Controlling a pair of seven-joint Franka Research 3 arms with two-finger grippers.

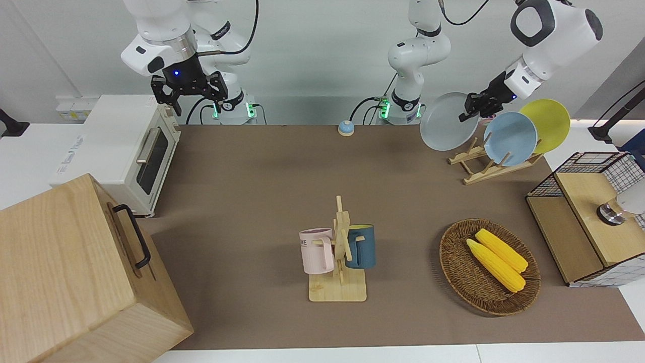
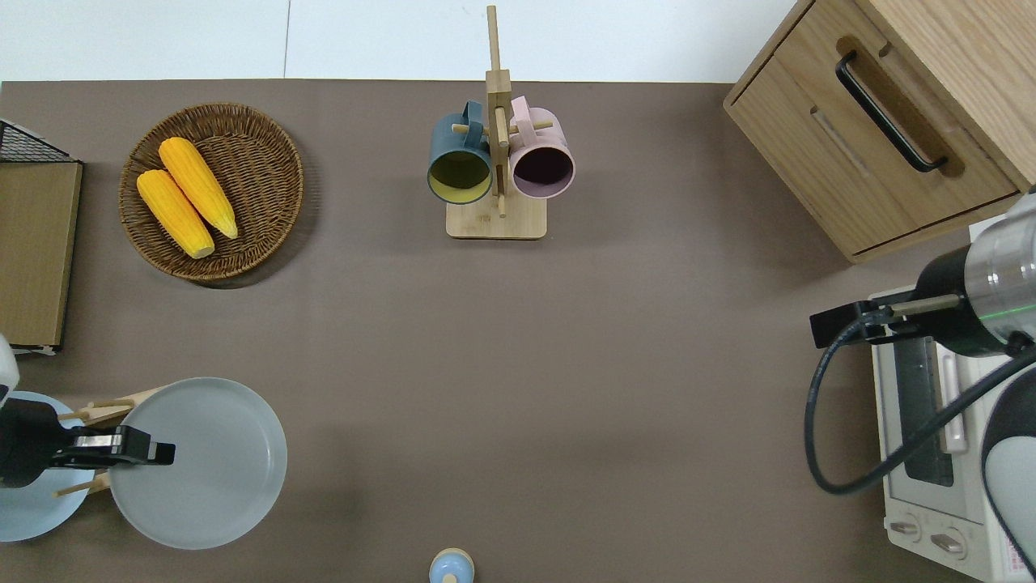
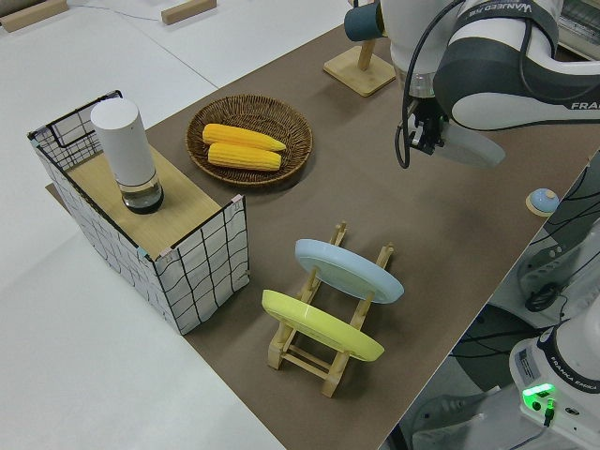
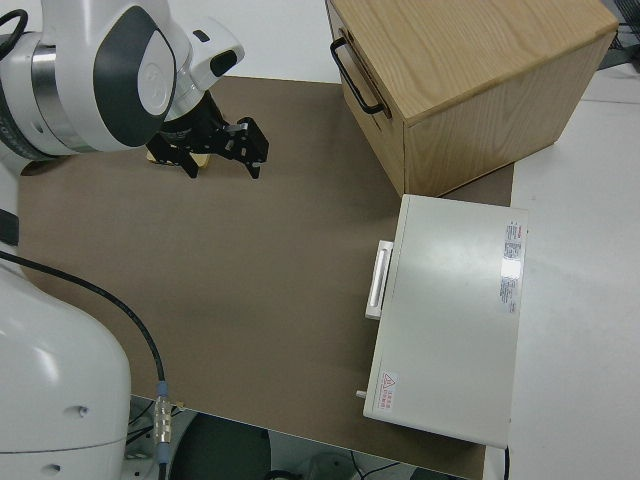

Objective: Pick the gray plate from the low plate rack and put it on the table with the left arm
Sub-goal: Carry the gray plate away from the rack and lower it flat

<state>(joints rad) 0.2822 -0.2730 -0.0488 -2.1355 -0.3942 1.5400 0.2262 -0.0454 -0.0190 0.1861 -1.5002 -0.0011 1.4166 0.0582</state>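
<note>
On my overhead feed the left gripper [image 2: 158, 452] sits at the lower left of the frame, its fingers pinched on the rim of the gray plate [image 2: 202, 461]. The plate is lifted clear of the low plate rack [image 1: 491, 164] — in the front view, upper right, it hangs tilted in the air above the rack's end that lies toward the middle of the table, with no part of it resting on the table [image 1: 262, 201].

Two plates are in the rack: a sky-blue plate [image 1: 510, 138] leaning in the slot closest to the lifted one, and a yellow plate [image 1: 546, 123] leaning just beside it, toward the left arm's end of the table. The left side view shows both slanted against the pegs.

Lower right in the front view I see a wicker basket [image 1: 456, 267] holding two corn cobs [image 1: 496, 257]. Centre frame stands a mug stand [image 1: 340, 262] with a pink mug [image 1: 317, 250] and a dark blue mug [image 1: 362, 245] hung on it.

The right arm is parked — its gripper [image 1: 189, 93], at the upper left of the front view, has its fingers spread apart and holds nothing.
</note>
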